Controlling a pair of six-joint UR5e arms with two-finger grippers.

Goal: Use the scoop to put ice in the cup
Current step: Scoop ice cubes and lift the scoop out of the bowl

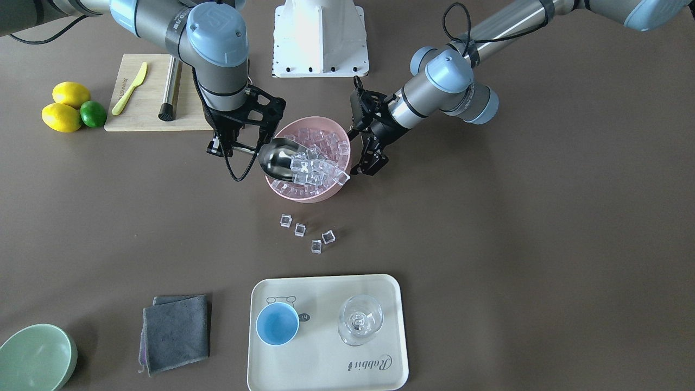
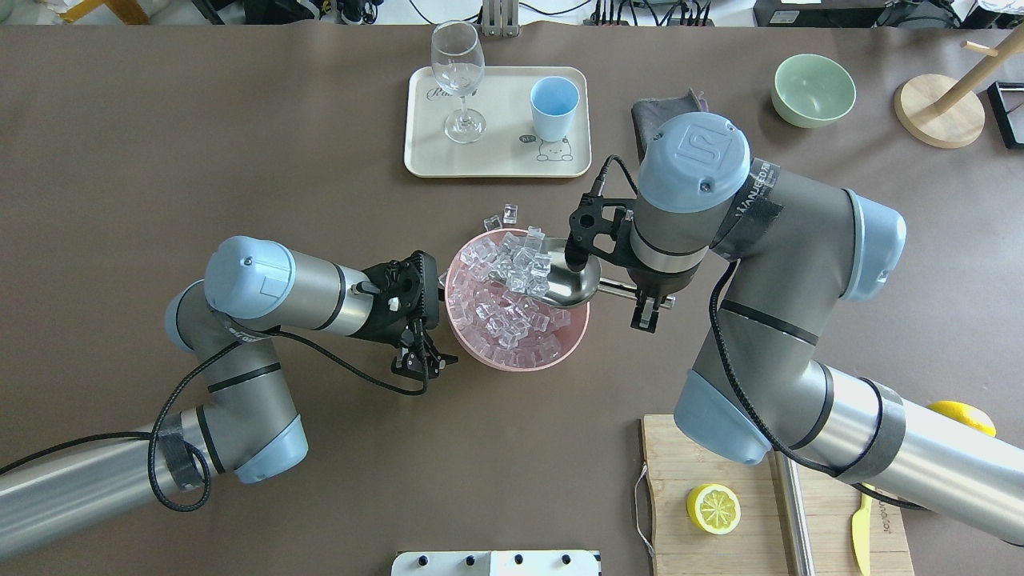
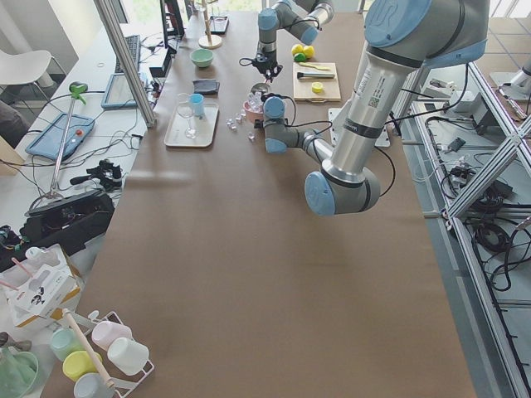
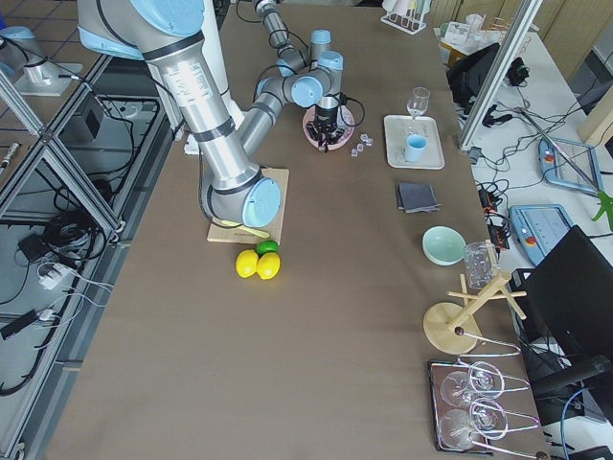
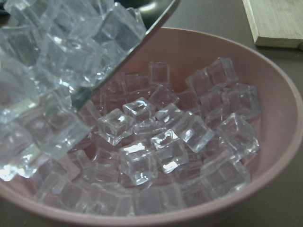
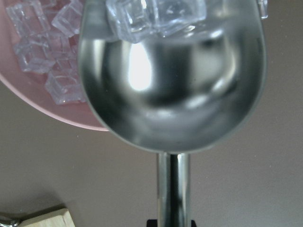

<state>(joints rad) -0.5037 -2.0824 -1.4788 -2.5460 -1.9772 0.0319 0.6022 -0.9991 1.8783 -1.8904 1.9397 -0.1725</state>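
My right gripper (image 1: 231, 146) is shut on the thin handle of the silver scoop (image 1: 277, 160). It holds the scoop over the pink bowl (image 1: 347, 144). Ice (image 1: 312, 168) is heaped at the scoop's open end, and more ice (image 1: 320, 138) fills the bowl. The right wrist view shows the scoop's trough (image 6: 170, 94) with cubes at its far end. Several loose cubes (image 1: 307, 233) lie on the table between the bowl and the tray. The light blue cup (image 1: 277, 323) stands on the tray. My left gripper (image 1: 372, 163) is low beside the bowl and looks open and empty.
The cream tray (image 1: 326, 369) also holds a clear stemmed glass (image 1: 360, 319). A grey cloth (image 1: 176, 331) and a pale green bowl (image 1: 35, 358) lie beside the tray. A cutting board (image 1: 146, 117) holds a knife and a steel cylinder, with lemons (image 1: 62, 117) and a lime next to it.
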